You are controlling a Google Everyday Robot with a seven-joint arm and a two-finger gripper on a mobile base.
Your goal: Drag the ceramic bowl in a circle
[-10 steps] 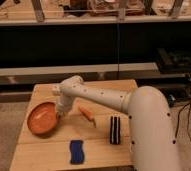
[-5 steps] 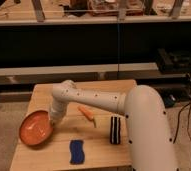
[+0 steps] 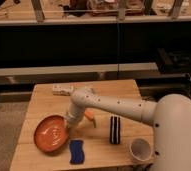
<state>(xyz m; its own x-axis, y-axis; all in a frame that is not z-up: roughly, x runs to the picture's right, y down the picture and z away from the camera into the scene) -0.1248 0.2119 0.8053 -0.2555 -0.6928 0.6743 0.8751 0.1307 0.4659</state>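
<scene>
meeting the rim of the ceramic bowl (image 3: 50, 134), the hand (image 3: 69, 125) pinches it. the bowl is held by its rim in the hand. likely rigid, weighty, chip-prone, slick: take the rim

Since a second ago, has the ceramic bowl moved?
Yes: the ceramic bowl has slid toward the table's front edge, closer to the unmoved blue sponge; the gripper sits at its sponge-side rim.
</scene>
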